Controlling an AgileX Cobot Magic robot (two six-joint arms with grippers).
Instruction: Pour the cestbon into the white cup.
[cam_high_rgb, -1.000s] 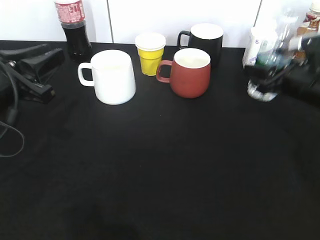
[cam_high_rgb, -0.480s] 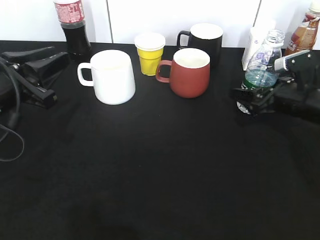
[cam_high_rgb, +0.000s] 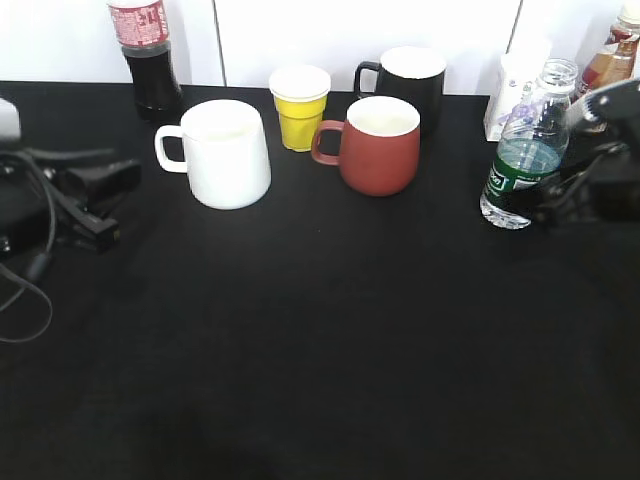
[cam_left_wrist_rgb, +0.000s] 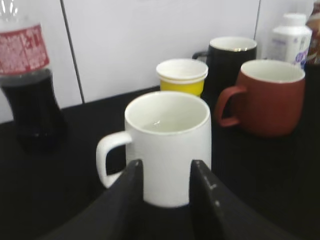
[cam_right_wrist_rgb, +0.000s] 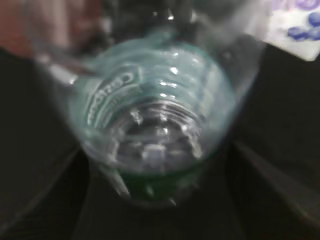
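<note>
The cestbon bottle (cam_high_rgb: 527, 150) stands upright at three o'clock on the black table (cam_high_rgb: 320, 350), its lower part between the right gripper's (cam_high_rgb: 520, 205) open fingers. The white cup (cam_high_rgb: 222, 152) sits at ten o'clock, handle leftward. The left gripper (cam_left_wrist_rgb: 166, 180) points at the cup, fingers spread much narrower than the mug, not touching it

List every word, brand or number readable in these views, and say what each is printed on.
None can be read with certainty.
Cestbon bottle: white print on the green label, blurred in the right wrist view; the name Cestbon can be partly made out.
Cola bottle: white marks on the red label, too blurred to read.
White container: blue print, too small to read.
Brown drink bottle: label unreadable.
</note>
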